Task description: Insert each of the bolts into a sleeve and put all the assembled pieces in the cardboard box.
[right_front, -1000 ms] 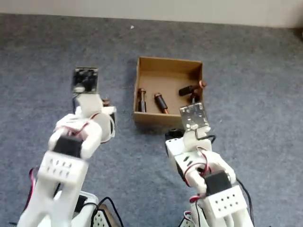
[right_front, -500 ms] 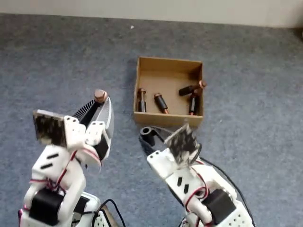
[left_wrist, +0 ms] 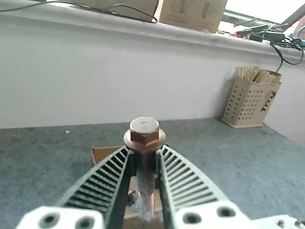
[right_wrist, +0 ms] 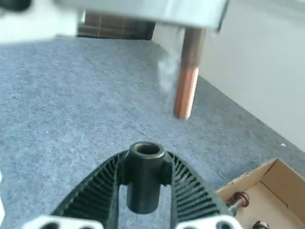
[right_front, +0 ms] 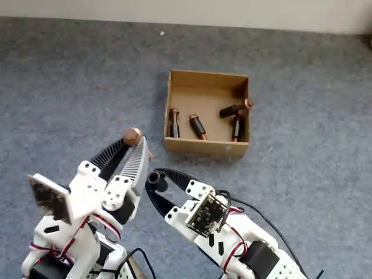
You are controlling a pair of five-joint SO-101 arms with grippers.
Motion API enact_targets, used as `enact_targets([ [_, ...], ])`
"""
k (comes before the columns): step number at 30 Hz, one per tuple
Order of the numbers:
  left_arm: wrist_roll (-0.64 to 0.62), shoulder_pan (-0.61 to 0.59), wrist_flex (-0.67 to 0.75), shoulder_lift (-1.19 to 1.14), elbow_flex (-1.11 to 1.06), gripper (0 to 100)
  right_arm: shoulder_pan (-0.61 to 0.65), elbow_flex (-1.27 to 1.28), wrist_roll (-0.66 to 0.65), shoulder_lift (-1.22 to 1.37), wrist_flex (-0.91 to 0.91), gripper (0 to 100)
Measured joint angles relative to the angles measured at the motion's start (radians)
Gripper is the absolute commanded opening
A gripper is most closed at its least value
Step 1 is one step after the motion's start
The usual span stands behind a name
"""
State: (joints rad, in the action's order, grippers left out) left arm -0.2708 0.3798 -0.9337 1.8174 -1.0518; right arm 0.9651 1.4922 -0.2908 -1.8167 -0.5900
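Copper-coloured metal, stiff and smooth, is what I am steering. In the high view the left gripper (right_front: 135,146), lower left of centre, is closed on a bolt (right_front: 132,137) whose hex head pokes out past the tips. Just beside it, the right gripper (right_front: 156,180) is clamped round a dark sleeve (right_front: 155,177). The cardboard box (right_front: 206,147) sits at upper centre with four assembled pieces (right_front: 198,126) lying inside, and grey short-pile carpet (right_front: 70,75) runs across the whole frame. I judge the carpet would stop a dropped part from rolling far. The left wrist view shows the ribbed fingers (left_wrist: 114,176) pinching the shank right under the flange. That is the hold I want, since a slick round shank could slide without the flange as a stop. The bolt looks small and light but rigid, so nothing will flex. Behind it stand a pale wall (left_wrist: 95,81), a perforated beige basket (left_wrist: 251,100) on the carpet, and a ledge (left_wrist: 71,19) carrying cables (left_wrist: 133,14). In the right wrist view the sleeve stands upright, gripped at mid-body with its bore open. The bolt's bare shank hangs apart from it and off to one side of the bore. I expect the hard cylinder could pivot between the pads if nudged off-axis.
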Motion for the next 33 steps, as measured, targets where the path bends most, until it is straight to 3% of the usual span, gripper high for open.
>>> enact_targets([
  [10, 0.000, 0.032, -0.043, 0.000, -0.075, 1, 0.002, 0.000, 0.000, 0.000, 0.021, 0.5],
  [26, 0.000, 0.035, -0.133, 0.000, 0.000, 1, -0.035, 0.052, 0.000, -0.003, 0.021, 0.5],
  [33, 0.002, 0.107, -0.158, 0.000, 0.000, 1, -0.031, 0.052, 0.000, -0.003, 0.048, 0.5],
])
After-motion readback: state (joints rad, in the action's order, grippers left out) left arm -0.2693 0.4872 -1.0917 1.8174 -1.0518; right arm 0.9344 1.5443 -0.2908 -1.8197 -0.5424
